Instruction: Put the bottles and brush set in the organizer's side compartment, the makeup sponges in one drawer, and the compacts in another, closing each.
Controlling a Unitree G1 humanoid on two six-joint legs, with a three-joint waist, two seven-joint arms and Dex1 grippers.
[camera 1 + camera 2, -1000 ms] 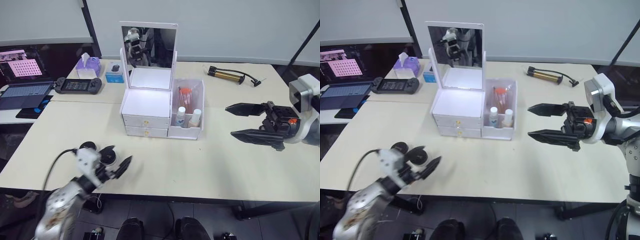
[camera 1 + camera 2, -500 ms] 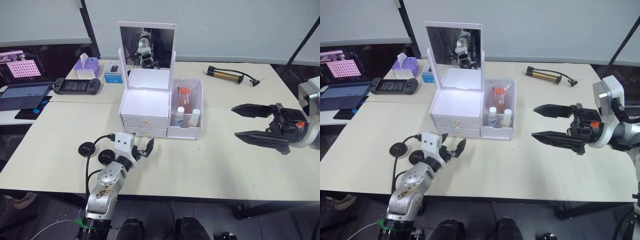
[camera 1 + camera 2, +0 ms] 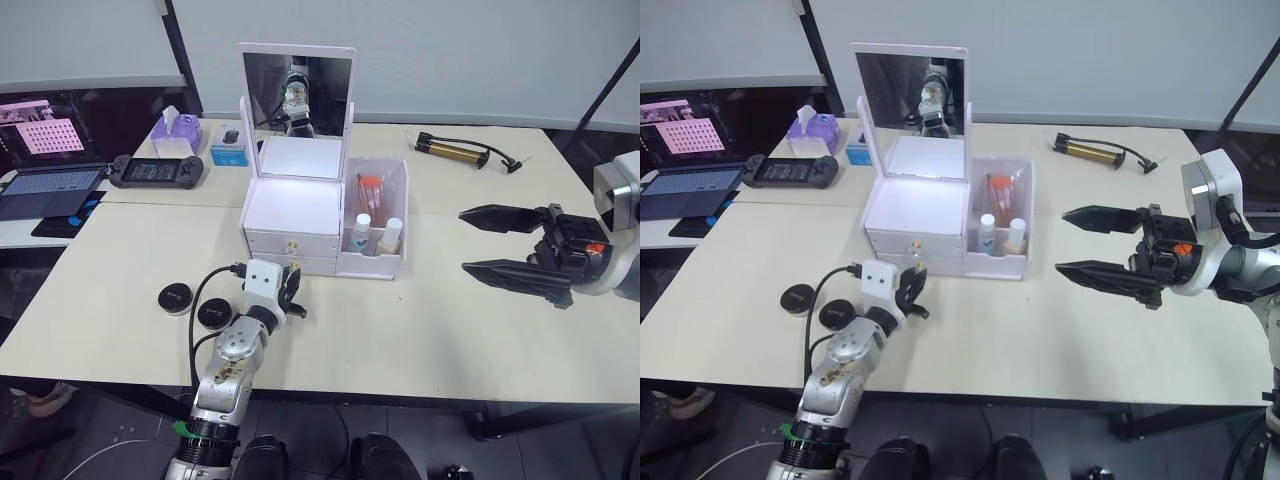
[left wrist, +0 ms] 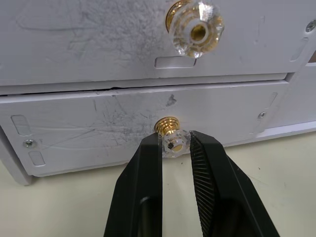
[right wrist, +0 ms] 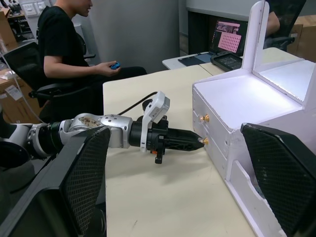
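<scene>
The white organizer (image 3: 294, 205) stands mid-table with its mirror upright and both front drawers closed. Its side compartment (image 3: 398, 262) holds the two bottles (image 3: 362, 232) and the brush set (image 3: 370, 190). My left gripper (image 3: 293, 283) is at the organizer's front, shut on the lower drawer's knob (image 4: 174, 143); its fingers (image 4: 148, 168) clamp the knob from both sides. Two black compacts (image 3: 176, 297) (image 3: 213, 314) lie on the table left of that arm. The makeup sponges are out of view. My right gripper (image 3: 463, 240) hovers open and empty to the right of the organizer.
A laptop (image 3: 45, 190), a game controller (image 3: 156, 171), a tissue box (image 3: 176, 130) and a small blue box (image 3: 230, 152) sit at the back left. A hand pump (image 3: 455, 152) lies at the back right. A person (image 5: 64, 39) sits beyond the table's left end.
My left arm swung from the table's near edge to the organizer's front, and its fingers closed on the lower drawer knob. The right gripper stayed about where it was, open.
</scene>
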